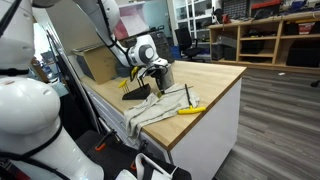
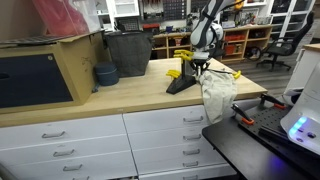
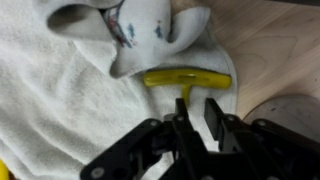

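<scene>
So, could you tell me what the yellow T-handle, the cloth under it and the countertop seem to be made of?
T-handle: likely plastic, smooth and evenly yellow, slight sheen.
Cloth: white terry-like fabric, nubby, matte, rumpled.
Countertop: apparently wood, pale, faint grain lines, satin finish.

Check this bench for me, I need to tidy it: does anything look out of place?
Yes. The white cloth is rumpled and hangs over the counter edge rather than lying flat, and yellow-handled tools lie loose on it at odd angles. Nothing looks spilled or broken.
</scene>
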Motion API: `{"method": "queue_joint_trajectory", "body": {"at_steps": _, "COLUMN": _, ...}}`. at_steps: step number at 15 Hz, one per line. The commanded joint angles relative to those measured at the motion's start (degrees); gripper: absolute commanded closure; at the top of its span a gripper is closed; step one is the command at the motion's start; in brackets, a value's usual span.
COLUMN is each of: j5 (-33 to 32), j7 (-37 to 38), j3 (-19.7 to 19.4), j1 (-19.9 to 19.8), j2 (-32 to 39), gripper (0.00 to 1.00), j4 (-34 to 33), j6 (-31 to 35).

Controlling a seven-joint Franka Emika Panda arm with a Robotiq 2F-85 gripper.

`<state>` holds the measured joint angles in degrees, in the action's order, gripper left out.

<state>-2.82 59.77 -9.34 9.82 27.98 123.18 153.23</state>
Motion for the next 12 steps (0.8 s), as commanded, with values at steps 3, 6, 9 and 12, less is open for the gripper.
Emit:
{"method": "queue_joint_trajectory", "body": {"at_steps": 3, "j5": -0.5, "j7": -0.5, "j3": -1.1, "j1": -0.3, "j2": 0.2, "gripper": 0.26, "j4": -0.7, "j6": -1.6}}
{"method": "queue_joint_trajectory", "body": {"at_steps": 6, "j5": -1.0, "j7": 0.2, "j3": -1.5, "j1": 0.3, "j2": 1.3, "gripper": 0.66, "j4": -1.2, "j6": -0.9}}
{"method": "queue_joint_trajectory", "body": {"at_steps": 9, "j5": -1.2, "j7": 0.3, "j3": -1.6, "j1": 0.6, "j2": 1.4, "gripper": 0.89, "j4": -1.0, "j6": -0.4}}
{"method": "queue_joint_trajectory", "body": {"at_steps": 12, "j5": -1.0, "j7": -0.1, "j3": -1.7, "j1": 0.3, "j2": 0.1, "gripper": 1.00, "j4": -0.3, "j6": -0.6}}
